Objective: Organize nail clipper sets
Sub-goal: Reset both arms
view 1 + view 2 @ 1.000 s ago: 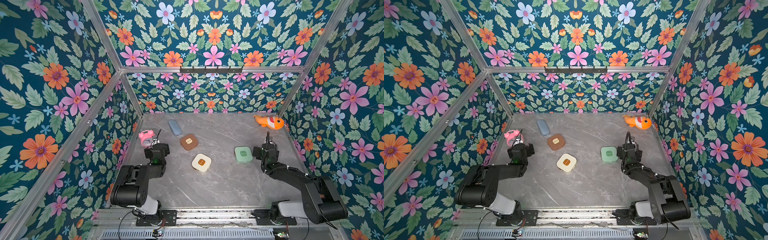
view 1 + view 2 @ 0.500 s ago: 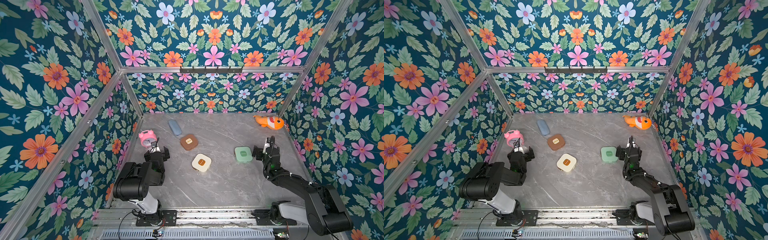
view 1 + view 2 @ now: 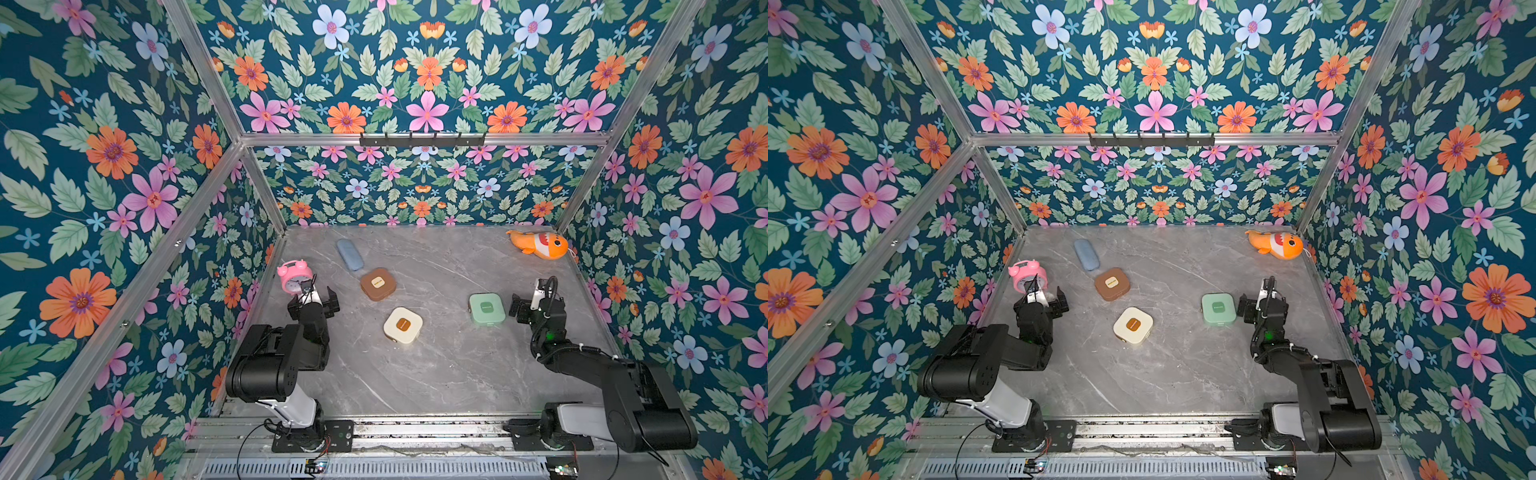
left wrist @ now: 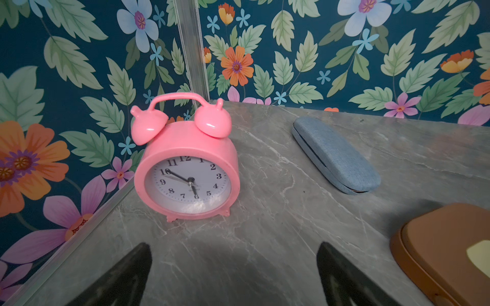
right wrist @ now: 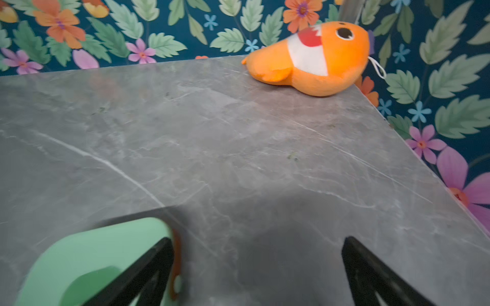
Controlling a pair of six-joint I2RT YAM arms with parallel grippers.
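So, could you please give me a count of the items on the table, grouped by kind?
Clipper cases: 3 (brown case, cream case, mint green case)
blue pouch: 1
pink alarm clock: 1
orange plush fish: 1
Total: 6

Brown case, cream case, mint case, pink clock.

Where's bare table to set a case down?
Free: the near strip in front of the cream case; the far middle between blue pouch and orange fish. Crowded: pink clock, pouch, brown case by the left gripper; mint case beside the right gripper.
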